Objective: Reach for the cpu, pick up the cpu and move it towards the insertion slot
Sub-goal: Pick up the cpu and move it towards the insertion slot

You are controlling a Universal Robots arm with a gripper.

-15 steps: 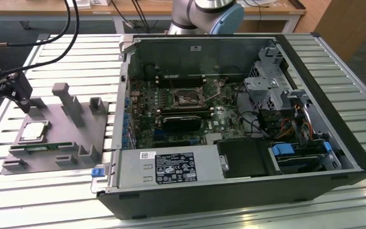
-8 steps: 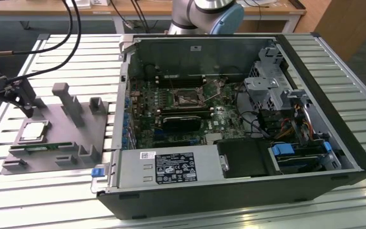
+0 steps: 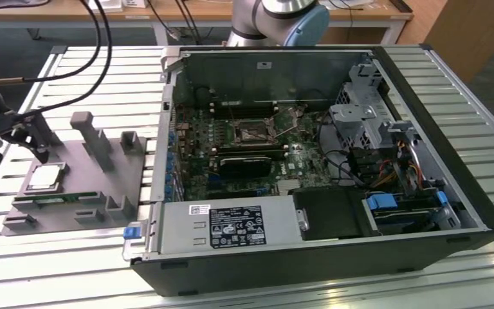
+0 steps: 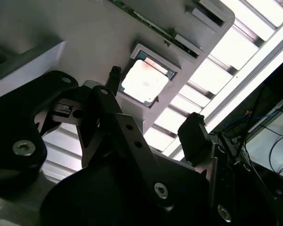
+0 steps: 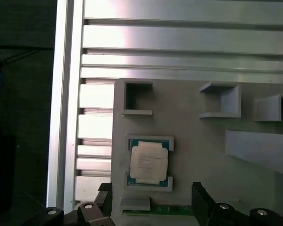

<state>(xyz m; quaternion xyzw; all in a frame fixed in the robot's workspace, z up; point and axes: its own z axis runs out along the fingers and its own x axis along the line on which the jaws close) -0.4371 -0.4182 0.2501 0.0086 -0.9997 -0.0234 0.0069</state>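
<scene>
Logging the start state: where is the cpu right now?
The cpu lies in a recess of the grey fixture plate at the exterior view's left, outside the open computer case.

Counted: one cpu (image 3: 45, 177), one insertion slot (image 3: 251, 134), one green memory stick (image 3: 51, 198), one grey fixture (image 3: 101, 183), one computer case (image 3: 333, 257).

The cpu (image 5: 149, 162) is silvery-beige with a green rim and sits on a plain grey holder (image 5: 198, 141). The tabletop (image 5: 179, 40) is silver, striped by parallel slats. At the exterior view's centre, the slot (image 3: 253, 134) has a shiny frame round a dark middle, on a green board (image 3: 311, 158). The case (image 3: 316, 264) and the end effector (image 4: 153, 98) are black.
</scene>
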